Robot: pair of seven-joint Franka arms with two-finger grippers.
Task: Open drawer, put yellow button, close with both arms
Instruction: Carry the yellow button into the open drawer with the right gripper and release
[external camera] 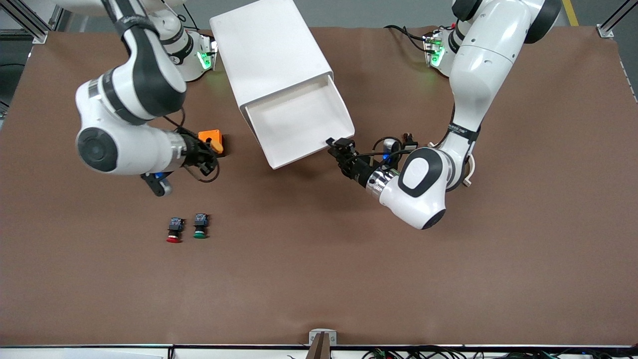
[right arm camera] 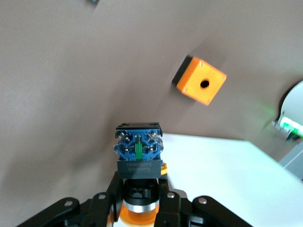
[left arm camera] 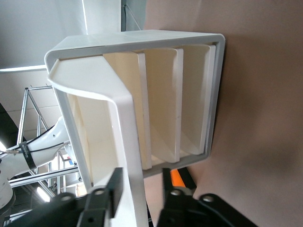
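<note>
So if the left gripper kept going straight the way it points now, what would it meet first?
Most likely the drawer front. The left gripper sits at its pulled-out front corner, and in the left wrist view its fingers straddle the front lip, apparently without clamping it. Going on would push the drawer toward the cabinet.

Three push-button switches are in view: one yellow button (right arm camera: 138, 156), one red switch (external camera: 174, 230) and one green switch (external camera: 200, 226). One orange box (external camera: 210, 136) with a single round hole sits on the table (external camera: 448, 279). There is one white cabinet (external camera: 271, 50), and it shows four drawers: one top drawer (external camera: 299, 124) pulled out, three lower drawers (left arm camera: 177, 109) pushed in. Two arms reach over the table, each with one gripper: the left gripper (external camera: 339, 149) and the right gripper (external camera: 209, 149). Two green base lights glow along the table's top edge.
</note>
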